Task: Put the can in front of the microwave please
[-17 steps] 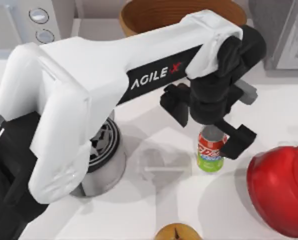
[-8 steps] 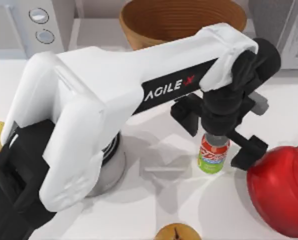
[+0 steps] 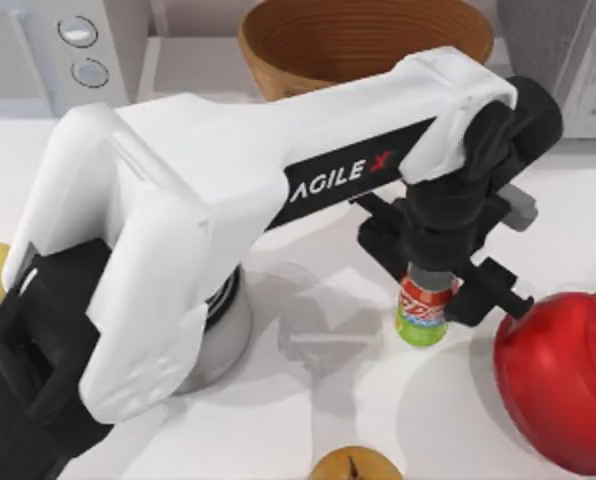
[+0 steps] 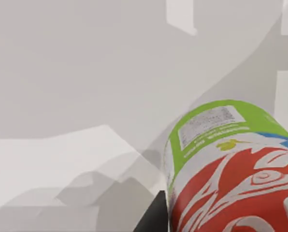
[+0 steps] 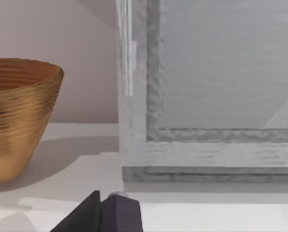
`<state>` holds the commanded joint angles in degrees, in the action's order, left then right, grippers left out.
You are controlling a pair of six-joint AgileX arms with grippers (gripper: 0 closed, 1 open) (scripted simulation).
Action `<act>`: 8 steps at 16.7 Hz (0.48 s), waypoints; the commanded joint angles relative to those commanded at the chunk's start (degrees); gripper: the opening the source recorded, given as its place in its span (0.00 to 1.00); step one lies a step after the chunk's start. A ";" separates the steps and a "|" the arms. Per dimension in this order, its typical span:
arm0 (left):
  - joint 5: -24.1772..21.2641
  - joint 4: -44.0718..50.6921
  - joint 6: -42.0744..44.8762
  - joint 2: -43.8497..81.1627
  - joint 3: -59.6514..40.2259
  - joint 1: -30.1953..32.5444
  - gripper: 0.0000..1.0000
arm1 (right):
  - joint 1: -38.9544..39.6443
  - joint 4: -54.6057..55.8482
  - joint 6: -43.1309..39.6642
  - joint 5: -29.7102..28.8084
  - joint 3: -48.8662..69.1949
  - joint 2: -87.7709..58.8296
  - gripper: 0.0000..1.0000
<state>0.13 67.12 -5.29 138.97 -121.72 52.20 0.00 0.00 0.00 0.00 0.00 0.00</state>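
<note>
The can [image 3: 423,312], with a red upper label and a green lower part, stands upright on the white table right of centre. My left arm reaches across from the left, and my left gripper [image 3: 433,270] comes down over the can with a black finger pressed on each side, shut on it. In the left wrist view the can [image 4: 231,169] is very close. The microwave [image 3: 113,40], pale grey with two round dials, sits at the far left back, well away from the can. My right gripper [image 5: 108,215] rests low, facing the bowl and a grey box.
A red kettle [image 3: 558,380] stands just right of the can, near the gripper's outer finger. A brown ribbed bowl [image 3: 363,35] is at the back centre and a speckled grey box [image 3: 568,60] at the back right. A silver cylinder [image 3: 213,340] sits under my left arm. A yellow fruit [image 3: 353,465] lies at the front edge.
The left gripper's fingers, spread wide of the can one second ago, have drawn in against its sides. The arm shifted slightly right early on, then held still.
</note>
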 joint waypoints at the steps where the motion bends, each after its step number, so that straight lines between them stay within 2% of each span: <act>1: 0.00 0.00 0.00 0.00 0.00 0.00 0.25 | 0.00 0.00 0.00 0.00 0.00 0.00 1.00; 4: 0.00 0.00 0.00 0.00 0.00 0.00 0.02 | 0.00 0.00 0.00 0.00 0.00 0.00 1.00; 8: 0.00 0.00 0.00 0.00 0.00 0.00 0.00 | 0.00 0.00 0.00 0.00 0.00 0.00 1.00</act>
<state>0.13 67.12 -5.29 138.97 -121.72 52.20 0.00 0.00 0.00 0.00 0.00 0.00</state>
